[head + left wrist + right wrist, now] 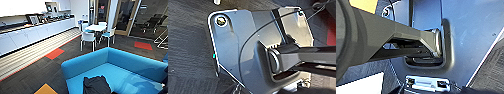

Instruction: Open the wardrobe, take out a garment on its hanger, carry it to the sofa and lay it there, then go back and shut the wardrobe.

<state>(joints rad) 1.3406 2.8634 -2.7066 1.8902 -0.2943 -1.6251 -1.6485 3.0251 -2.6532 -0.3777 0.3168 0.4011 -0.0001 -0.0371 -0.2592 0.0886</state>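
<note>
Shirt on the sofa

The black garment (pixel 96 85) lay crumpled on the blue sofa (pixel 130 67) seat at the frame's lower centre; white table (pixel 96 27) and chairs (pixel 88 38) stood upper centre. Whether either gripper's fingers were open, I cannot tell.

No legible text, labels, brands or nos. anywhere. A red patch on the glass door (pixel 101 7) at the back of the room may be a sign, but it's too blurred to read. Framed items on the worktop (pixel 15 28) along the wall show no readable wording either. Wrist views: nothing printed that can be made out.
</note>
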